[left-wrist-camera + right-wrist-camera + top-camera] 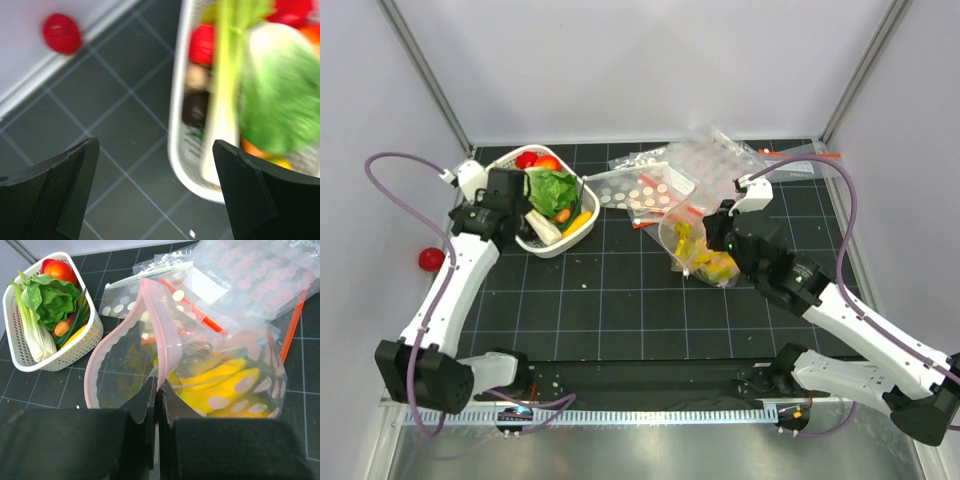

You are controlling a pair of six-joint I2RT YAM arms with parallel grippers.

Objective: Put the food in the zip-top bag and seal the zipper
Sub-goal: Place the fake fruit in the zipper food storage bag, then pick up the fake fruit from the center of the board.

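Observation:
The zip-top bag (692,232) lies mid-table with its mouth held open; in the right wrist view (125,385) its pale pinkish zipper strip (154,320) loops round the opening. A yellow banana bunch (220,382) lies inside it, also seen from above (705,258). My right gripper (158,386) is shut on the bag's mouth edge (716,232). My left gripper (155,170) is open and empty, hovering over the left rim of a white basket (176,125) holding more food: lettuce (552,188), a red fruit (527,159), a carrot (61,328). From above, the left gripper (517,212) overlaps the basket.
Another red fruit (430,260) lies off the mat on the white floor at left, also in the left wrist view (61,33). Other clear dotted bags with red strips (650,190) are piled behind the held bag (260,285).

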